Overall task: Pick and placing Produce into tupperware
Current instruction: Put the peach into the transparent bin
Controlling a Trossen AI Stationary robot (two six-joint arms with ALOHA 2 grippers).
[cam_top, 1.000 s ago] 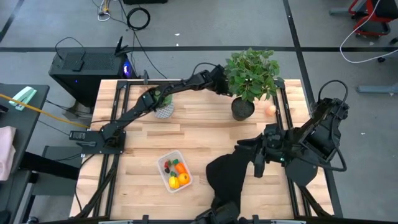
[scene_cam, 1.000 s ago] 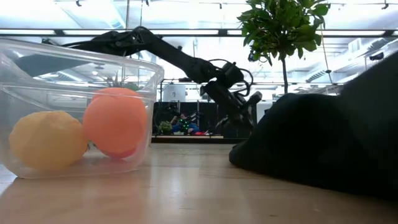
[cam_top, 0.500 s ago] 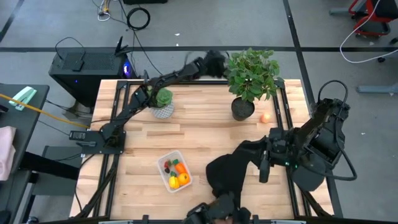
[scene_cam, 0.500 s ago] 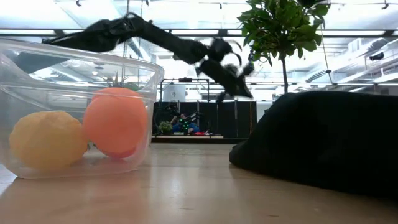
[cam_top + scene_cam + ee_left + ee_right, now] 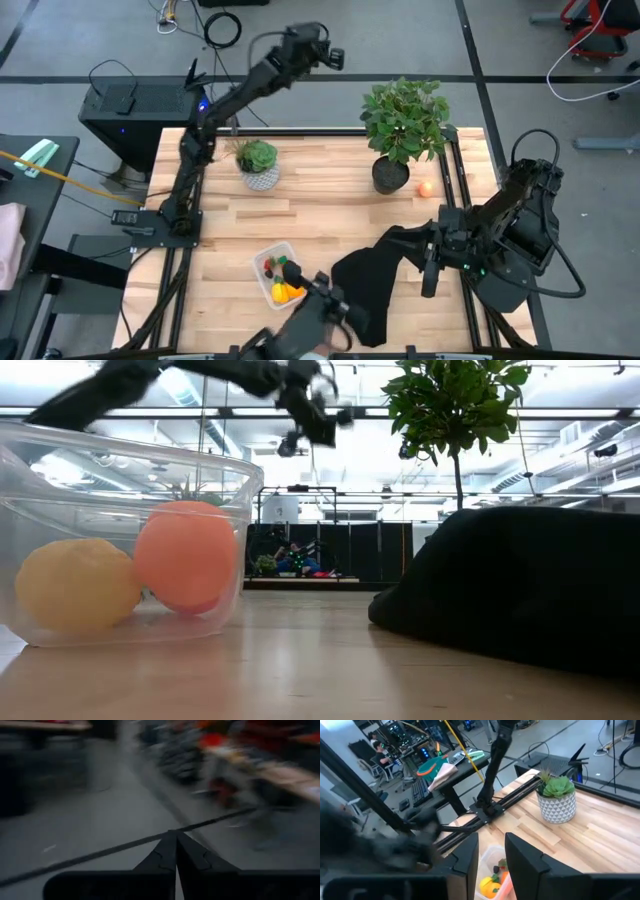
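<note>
The clear tupperware (image 5: 258, 262) stands near the table's front and holds yellow (image 5: 75, 585), orange (image 5: 185, 555) and red produce. One peach piece (image 5: 426, 188) lies on the wood beside the big plant's pot. My left gripper (image 5: 335, 55) is shut and empty, raised high beyond the far edge. My right gripper (image 5: 430, 272) hovers at the right, with a gap between its fingers (image 5: 492, 862). The black cloth (image 5: 370, 285) lies heaped beside it. My right gripper has nothing between its fingers in its wrist view; the tupperware shows through the gap. In the high view the cloth's raised right end (image 5: 408, 238) reaches up beside the gripper. I cannot tell whether the two touch.
A large leafy plant (image 5: 405, 125) in a dark pot stands at the far right. A small succulent (image 5: 260, 165) in a white pot stands at the far left. A dark blurred shape (image 5: 305, 318) reaches from the near edge to the tupperware; I cannot tell what it is.
My left gripper has risen steeply from beside the big plant's pot and swung out beyond the far edge, tipping up toward level. The peach piece has shifted slightly toward the near edge. The cloth's right end is still beside my right gripper. The dark shape has come up to the tupperware.
</note>
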